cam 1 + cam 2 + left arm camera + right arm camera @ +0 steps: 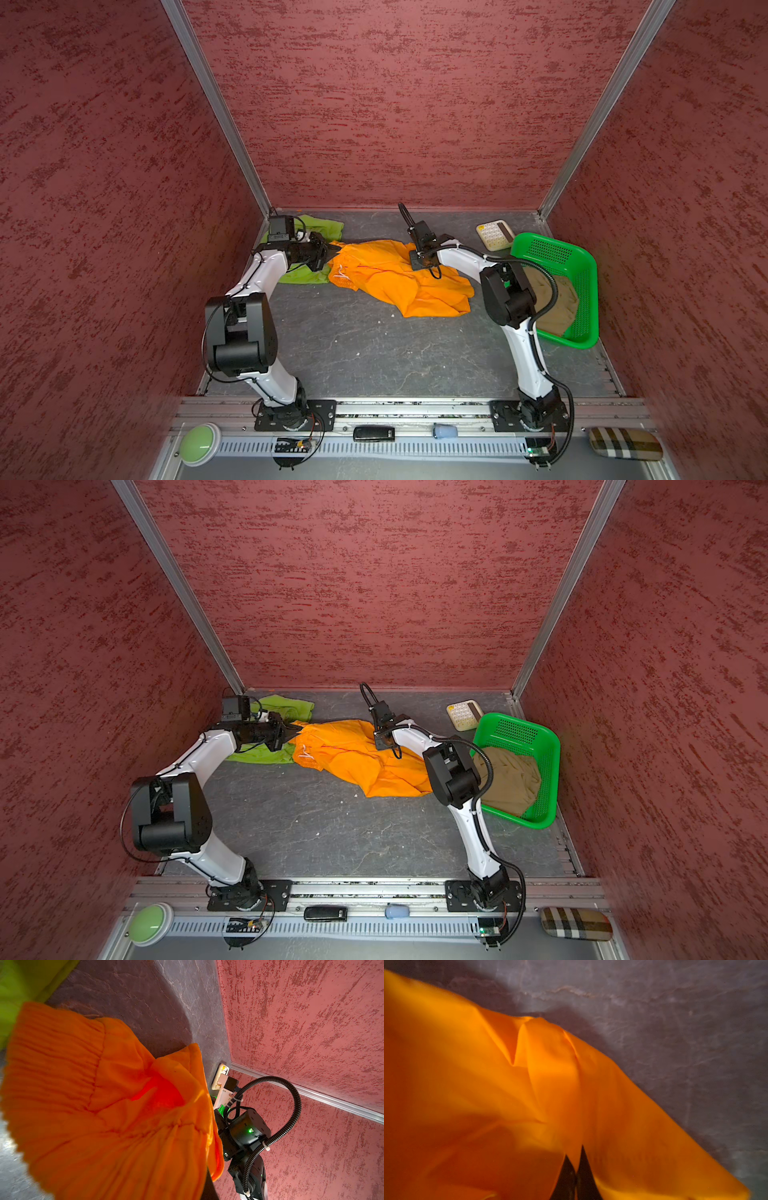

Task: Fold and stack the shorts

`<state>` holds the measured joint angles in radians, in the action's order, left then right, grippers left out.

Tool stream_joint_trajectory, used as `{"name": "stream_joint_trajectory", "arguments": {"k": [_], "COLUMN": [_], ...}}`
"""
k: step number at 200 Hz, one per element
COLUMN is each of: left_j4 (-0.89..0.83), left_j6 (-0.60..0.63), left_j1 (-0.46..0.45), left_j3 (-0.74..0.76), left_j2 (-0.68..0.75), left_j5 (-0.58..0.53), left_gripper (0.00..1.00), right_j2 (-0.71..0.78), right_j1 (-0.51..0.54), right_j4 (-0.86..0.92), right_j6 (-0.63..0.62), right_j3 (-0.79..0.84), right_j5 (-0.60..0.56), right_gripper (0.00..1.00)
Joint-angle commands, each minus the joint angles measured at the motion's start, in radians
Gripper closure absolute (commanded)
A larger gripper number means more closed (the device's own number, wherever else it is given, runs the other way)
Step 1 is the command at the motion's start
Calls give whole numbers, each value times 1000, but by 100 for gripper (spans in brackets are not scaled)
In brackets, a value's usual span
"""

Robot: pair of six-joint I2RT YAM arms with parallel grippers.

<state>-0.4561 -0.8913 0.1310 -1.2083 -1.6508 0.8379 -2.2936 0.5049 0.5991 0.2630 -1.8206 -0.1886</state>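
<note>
The orange shorts (399,282) (357,762) lie crumpled at the back middle of the grey table, white drawstring to the left. My left gripper (334,249) (297,729) is shut on their waistband edge. In the left wrist view the gathered orange waistband (83,1084) is draped over the jaws and hides them. My right gripper (575,1159) is shut on a fold of the orange cloth, under its wrist in both top views. The lime green shorts (322,226) (293,706) lie beneath the left arm. The khaki shorts (561,307) (511,783) sit in the basket.
A green perforated basket (552,249) (515,729) stands at the right, with a beige calculator (494,235) beside its back left corner. Red walls close in three sides. On the front rail lie a green button (199,444), a black device (373,433) and a plaid case (625,444).
</note>
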Motion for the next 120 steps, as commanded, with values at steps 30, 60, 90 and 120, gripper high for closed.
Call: {"name": "stream_joint_trajectory", "arguments": {"k": [30, 60, 90, 120], "left_j4": [36, 84, 97, 79], "left_j6": [-14, -75, -111, -84], "left_j1": [87, 90, 88, 109], "left_j3": [-80, -169, -243, -229], "left_j2": [-30, -76, -112, -95], "left_j5": [28, 34, 53, 50], "left_gripper": [100, 100, 100, 100], "right_j2": [163, 282, 391, 535], "right_j1": [-100, -160, -189, -190], "right_j4": [42, 52, 59, -2], "right_j6": [-41, -67, -91, -94], "right_j3": [-37, -29, 12, 199], "right_j5": [-96, -113, -132, -110], "right_gripper": [100, 100, 100, 100]}}
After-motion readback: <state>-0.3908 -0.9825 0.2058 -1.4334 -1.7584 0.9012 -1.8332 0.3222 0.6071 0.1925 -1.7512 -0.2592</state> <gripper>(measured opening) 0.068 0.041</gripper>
